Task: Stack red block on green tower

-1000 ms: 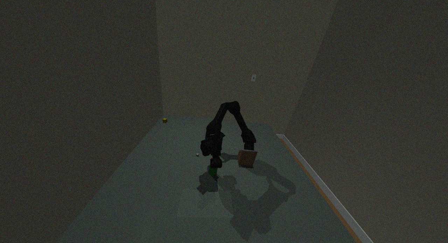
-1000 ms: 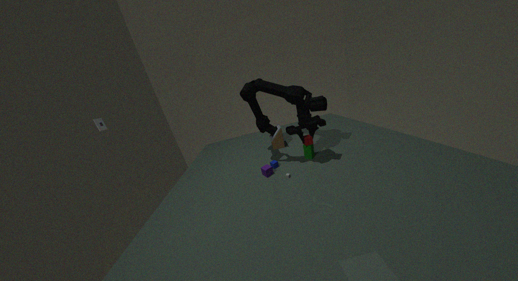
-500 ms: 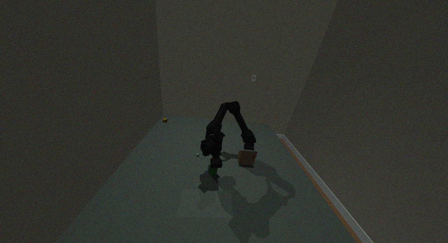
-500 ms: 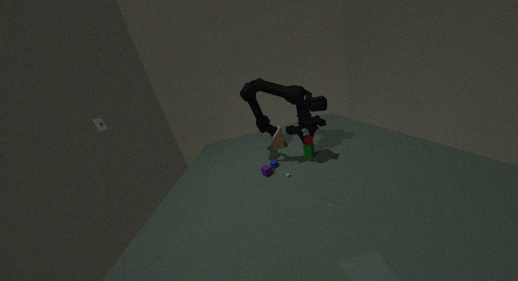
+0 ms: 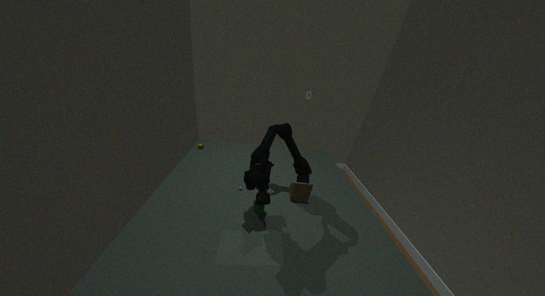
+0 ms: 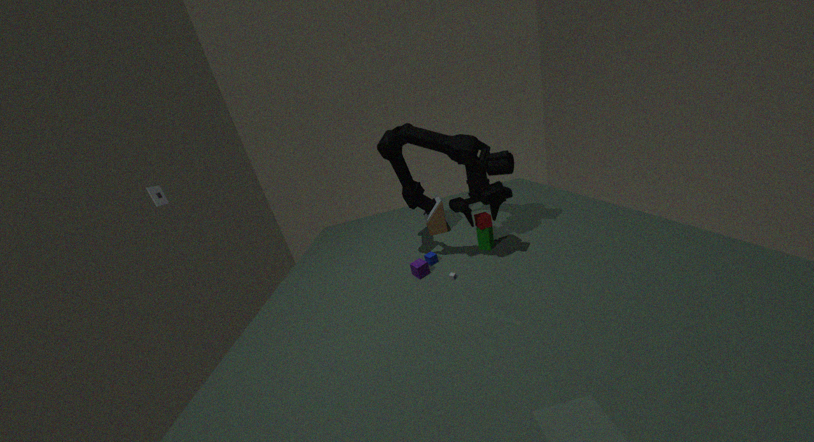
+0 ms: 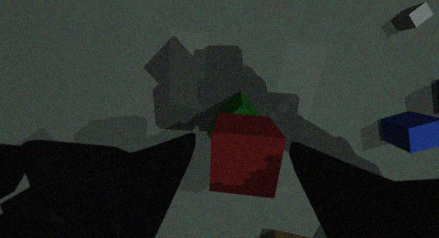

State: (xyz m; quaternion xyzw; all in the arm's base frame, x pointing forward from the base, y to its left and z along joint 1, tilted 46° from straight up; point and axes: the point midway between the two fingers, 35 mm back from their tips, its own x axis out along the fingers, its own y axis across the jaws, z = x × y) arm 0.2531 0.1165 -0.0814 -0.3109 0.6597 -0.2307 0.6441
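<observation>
The red block (image 6: 482, 221) (image 7: 245, 160) sits on top of the green tower (image 6: 484, 238) (image 7: 247, 109) (image 5: 258, 207), turned a little against it. The tower stands upright. My gripper (image 6: 483, 222) (image 7: 241, 143) is open around the red block, with one finger on each side. In the wrist view a gap shows between the block and each finger. In the top view the arm's hand hides most of the red block.
A blue block (image 6: 431, 258) (image 7: 408, 131) and a purple block (image 6: 420, 268) lie near the tower, with a small white block (image 6: 452, 275) (image 7: 421, 14) (image 5: 239, 188) beyond. An orange wedge-like object (image 5: 301, 192) (image 6: 438, 219) stands by the arm's base. A yellow block (image 5: 200, 146) lies far back left.
</observation>
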